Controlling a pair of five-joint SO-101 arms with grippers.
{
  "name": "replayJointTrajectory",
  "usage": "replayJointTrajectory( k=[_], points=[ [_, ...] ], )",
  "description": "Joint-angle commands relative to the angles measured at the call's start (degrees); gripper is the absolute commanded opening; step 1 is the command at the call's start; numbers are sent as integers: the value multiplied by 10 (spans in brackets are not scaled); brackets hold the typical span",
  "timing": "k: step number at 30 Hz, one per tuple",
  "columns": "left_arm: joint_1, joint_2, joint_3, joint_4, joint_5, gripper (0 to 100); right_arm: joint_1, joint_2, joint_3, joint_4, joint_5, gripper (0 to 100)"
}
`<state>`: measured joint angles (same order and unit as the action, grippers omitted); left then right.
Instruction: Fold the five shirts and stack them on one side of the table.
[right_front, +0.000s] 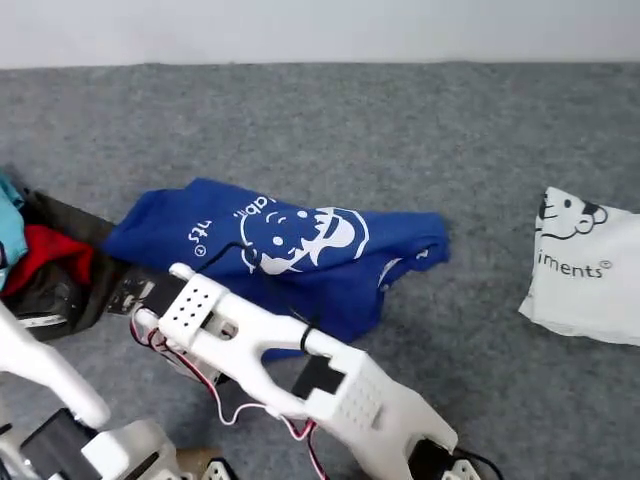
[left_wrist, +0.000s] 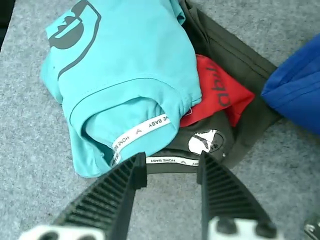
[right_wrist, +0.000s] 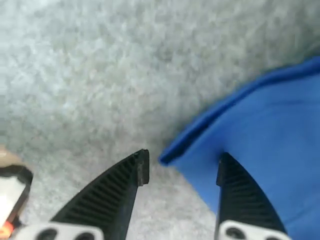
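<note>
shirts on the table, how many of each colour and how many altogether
blue shirt: 1
white shirt: 1
teal shirt: 1
red shirt: 1
dark olive shirt: 1
total: 5

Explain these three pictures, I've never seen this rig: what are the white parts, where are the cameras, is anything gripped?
The white jointed pieces are two robot arms. The high view looks down on the grey table; the other two cameras ride on the wrists, so the black prongs are each arm's own fingers. The left gripper is open by a pile: teal shirt, red shirt, dark olive shirt. The right gripper is open at the edge of the blue shirt. A white shirt lies apart. Nothing is held.
</note>
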<state>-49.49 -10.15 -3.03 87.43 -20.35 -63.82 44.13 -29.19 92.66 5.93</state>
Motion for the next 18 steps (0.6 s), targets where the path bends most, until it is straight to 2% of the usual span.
replayJointTrajectory(
  k=[1,5,11,18],
  points=[
    [-4,-25,-1,-9,-4,177,1,25,-67,0,-6,227],
    [-4,-25,-1,-9,-4,177,3,60,-97,6,-3,206],
    [-4,-25,-1,-9,-4,177,15,71,-100,14,42,32],
    [-4,-25,-1,-8,-4,177,74,69,-142,93,91,10]
  ],
)
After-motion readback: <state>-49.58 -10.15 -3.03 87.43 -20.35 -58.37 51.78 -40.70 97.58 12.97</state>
